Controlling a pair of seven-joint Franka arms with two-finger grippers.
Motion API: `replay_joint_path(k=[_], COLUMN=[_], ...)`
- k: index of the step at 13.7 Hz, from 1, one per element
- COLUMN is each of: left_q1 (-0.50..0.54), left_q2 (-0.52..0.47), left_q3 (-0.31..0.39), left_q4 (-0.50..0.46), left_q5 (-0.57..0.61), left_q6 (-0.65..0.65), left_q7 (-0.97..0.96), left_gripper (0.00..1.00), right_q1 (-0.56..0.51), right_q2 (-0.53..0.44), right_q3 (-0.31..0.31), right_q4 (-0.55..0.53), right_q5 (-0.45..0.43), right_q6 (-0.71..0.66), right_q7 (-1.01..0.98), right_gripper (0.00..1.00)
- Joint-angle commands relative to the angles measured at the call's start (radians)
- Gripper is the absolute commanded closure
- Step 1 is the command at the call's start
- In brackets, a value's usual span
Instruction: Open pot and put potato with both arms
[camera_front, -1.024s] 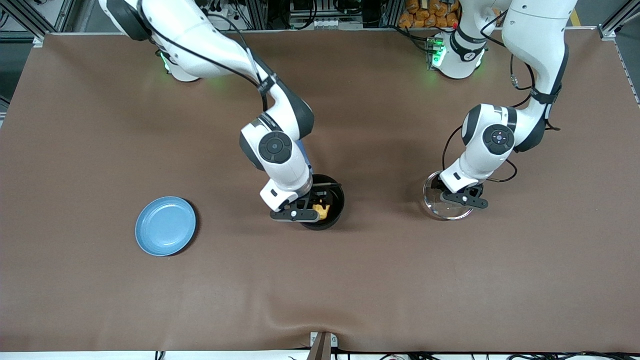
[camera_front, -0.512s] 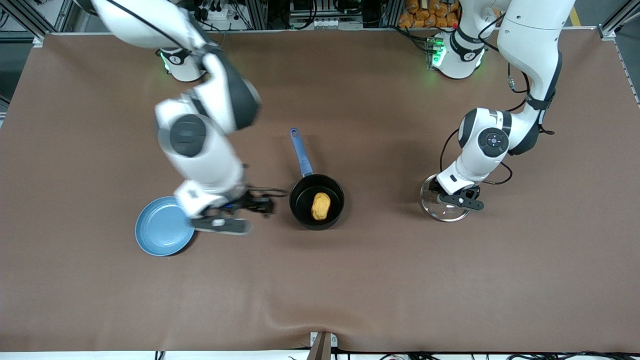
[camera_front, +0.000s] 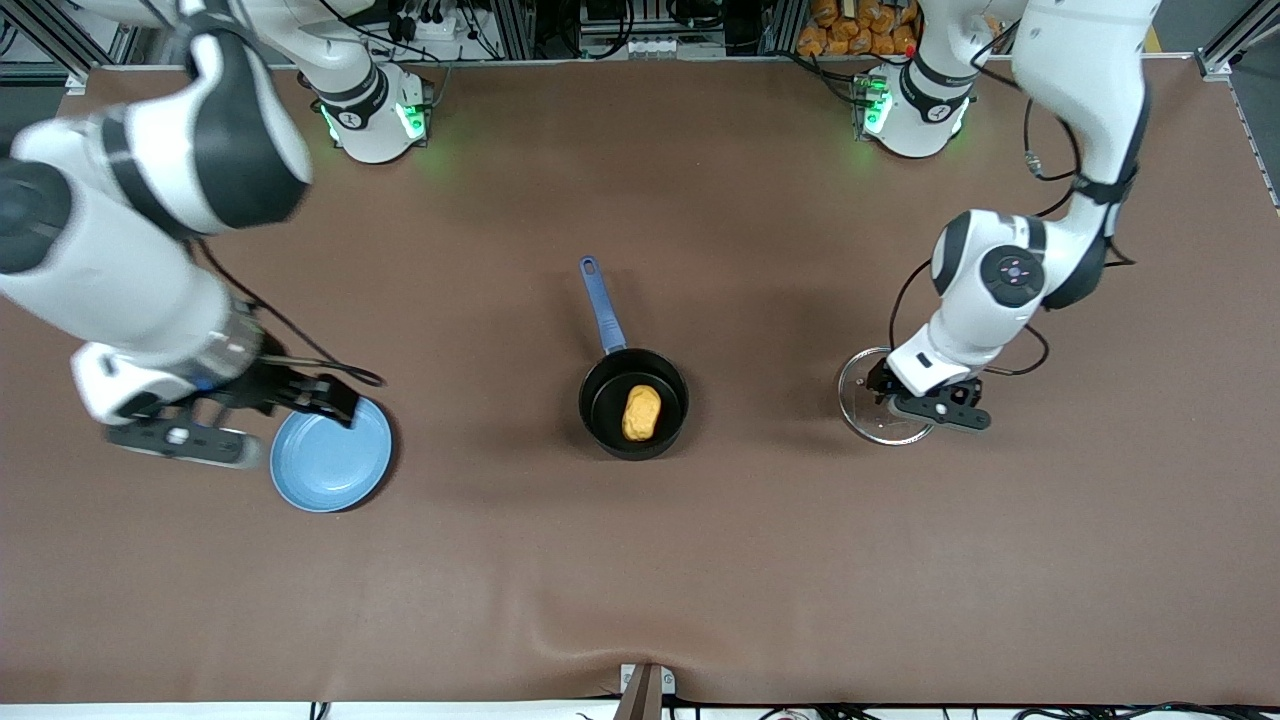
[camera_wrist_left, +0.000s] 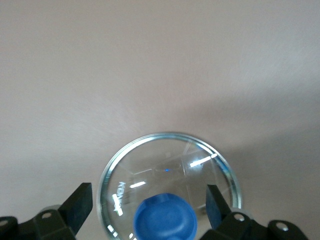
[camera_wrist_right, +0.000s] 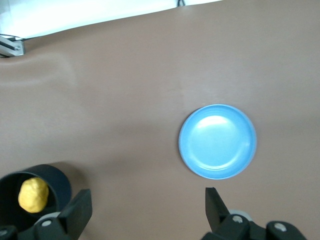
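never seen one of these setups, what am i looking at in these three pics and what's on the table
Two white robot arms stand at a brown table. The wide picture comes from a high camera facing them; the other two come from cameras on each arm's wrist. In the middle sits the pot with the potato inside. Its glass lid lies on the table toward the left arm's end; the left gripper hangs open over it, not gripping it. The right gripper is open and holds nothing, beside a blue plate.

Even overhead light, soft shadows beside the small black saucepan (camera_front: 633, 403). White right arm (camera_front: 130, 250) motion-blurred. Glare streaks on the round glass lid (camera_wrist_left: 170, 185); window strip overexposed in right wrist view.
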Motion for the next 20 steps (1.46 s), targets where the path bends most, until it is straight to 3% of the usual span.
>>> replay_joint_path(k=[1,6,8,9,12,17,20], left_q1=[0.01,0.016,0.018,0.037,0.232,0.366,0.366], left_q2=[-0.077,-0.146,-0.181,-0.215,-0.293,-0.339,-0.342], left_q3=[-0.006,-0.014,-0.023,-0.052,-0.237,-0.313,-0.319], left_q4=[0.144,0.415,0.466,0.468,0.469,0.469,0.469], left_q5=[0.015,0.012,0.01,0.001,-0.027,-0.071,-0.061], left_q6=[-0.237,-0.625,-0.732,-0.755,-0.789,-0.789,-0.79], left_q7=[-0.01,-0.051,-0.114,-0.151,-0.194,-0.197,-0.248], left_gripper=[0.0,0.0,0.0,0.0,0.0,0.0,0.0], right_q1=[-0.073,-0.166,-0.2,-0.212,-0.228,-0.228,-0.228], right_q2=[-0.142,-0.274,-0.314,-0.322,-0.345,-0.354,-0.357], right_q3=[0.022,0.022,0.022,0.021,0.019,0.019,0.019], right_q4=[-0.153,-0.261,-0.288,-0.29,-0.311,-0.321,-0.321], right_q5=[-0.004,0.01,0.01,0.01,0.01,0.01,0.01], right_q6=[0.01,0.01,0.01,0.007,0.004,0.003,0.001], right_q7=[-0.054,-0.148,-0.195,-0.209,-0.225,-0.225,-0.226], right_gripper=[0.0,0.0,0.0,0.0,0.0,0.0,0.0])
